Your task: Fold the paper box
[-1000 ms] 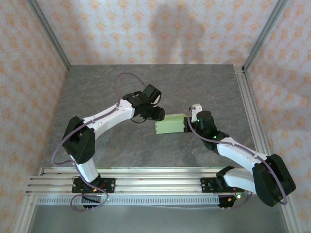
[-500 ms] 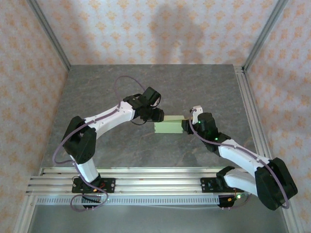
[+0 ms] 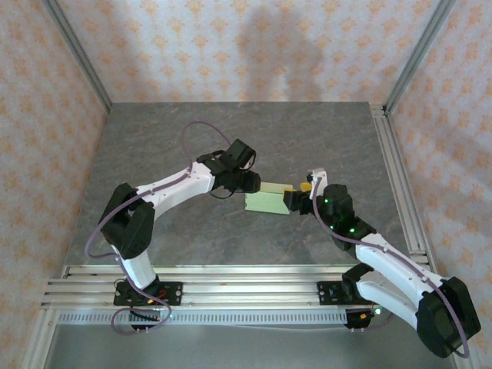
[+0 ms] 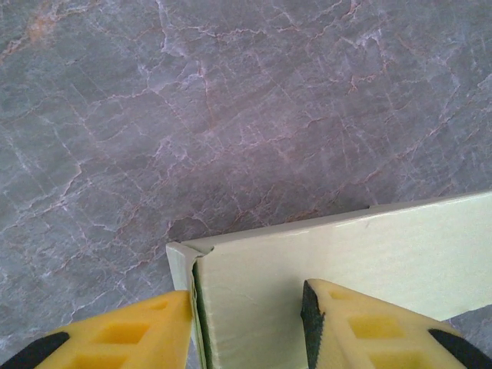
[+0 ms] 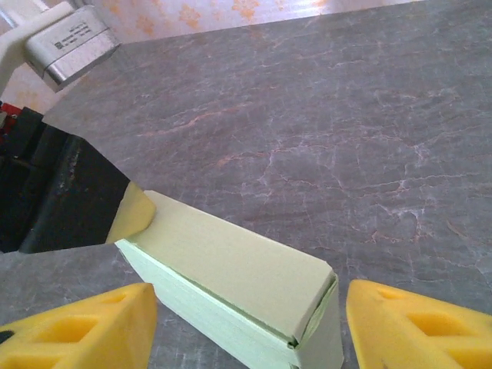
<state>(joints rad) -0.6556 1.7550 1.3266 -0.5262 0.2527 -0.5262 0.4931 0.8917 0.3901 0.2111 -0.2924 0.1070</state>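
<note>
My right claw (image 5: 250, 296) is open, a finger each side of the paper box (image 5: 231, 265). My left claw (image 4: 246, 296) touches its other end; I can't tell if it grips. Right wrist view shows the shut end flap (image 5: 319, 315).

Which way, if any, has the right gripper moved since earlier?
Yes: the right gripper backed slightly toward the right-hand table rail, opening around the paper box.
</note>
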